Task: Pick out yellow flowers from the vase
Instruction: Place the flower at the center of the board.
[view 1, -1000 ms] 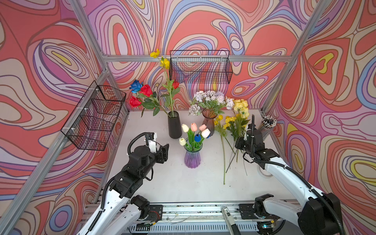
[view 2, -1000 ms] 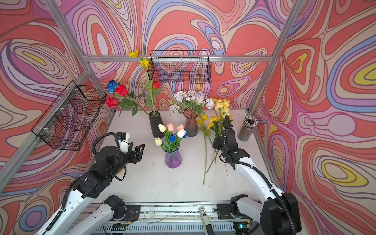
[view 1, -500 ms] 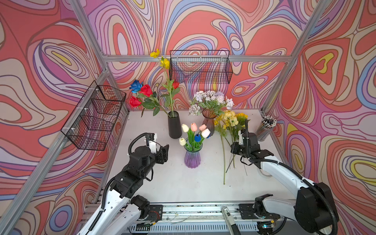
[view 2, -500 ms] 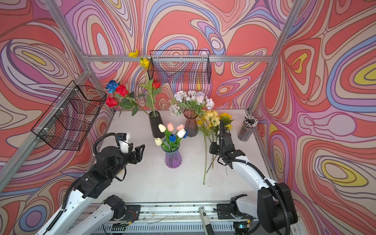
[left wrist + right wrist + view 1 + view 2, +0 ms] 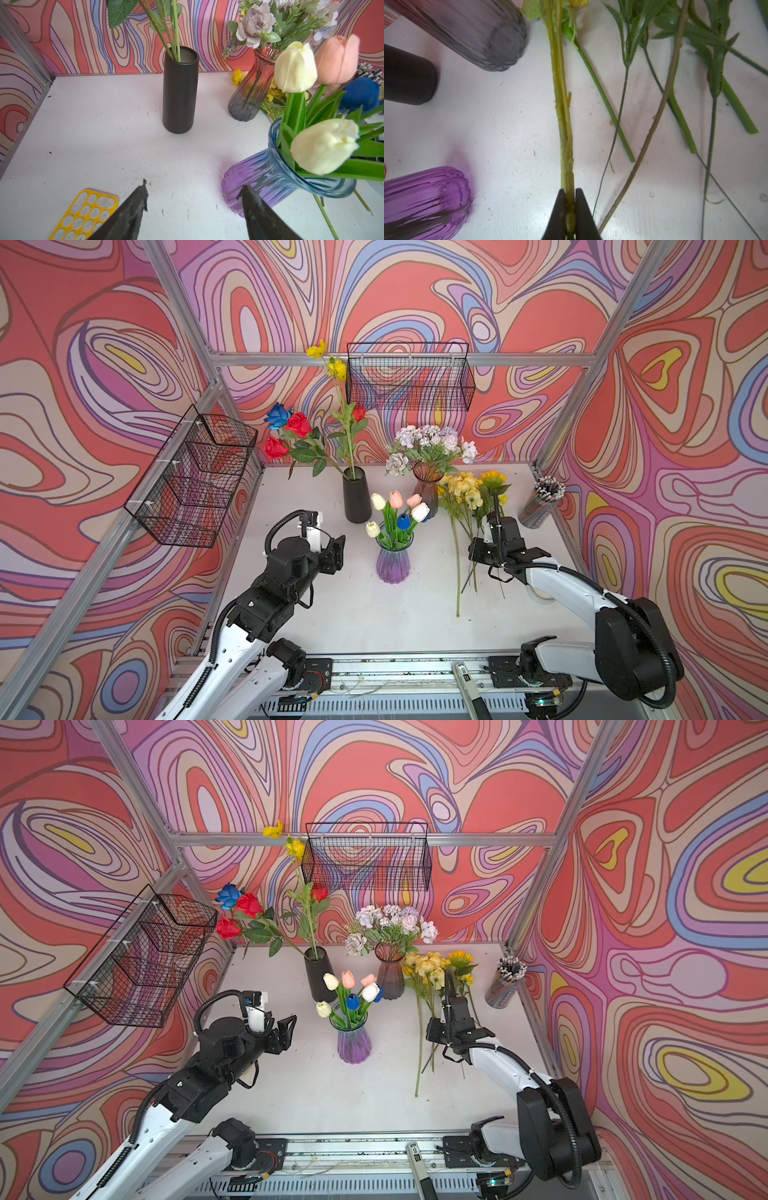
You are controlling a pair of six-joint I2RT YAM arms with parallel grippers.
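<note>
White table (image 5: pixel 332 614), swirl walls. Most yellow flowers (image 5: pixel 465 489) lie piled at right. Two yellow blossoms (image 5: pixel 337 369) are left in the black vase (image 5: pixel 356 497). Right gripper (image 5: pixel 570 199) is clamped on a stem (image 5: pixel 564 124). Left gripper (image 5: pixel 194 185) is wide open and empty. A second ago the held stem stood upright; now it is lowered to the pile.

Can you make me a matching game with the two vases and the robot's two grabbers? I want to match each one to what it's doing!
Things:
1. black vase
2. purple vase
3. left gripper
4. right gripper

States:
A. jaws shut on a yellow flower stem
B. holds tulips
C. jaws open, holding nothing
D. holds red roses

Pairs: 1-D, 2-B, 3-C, 4-A
</note>
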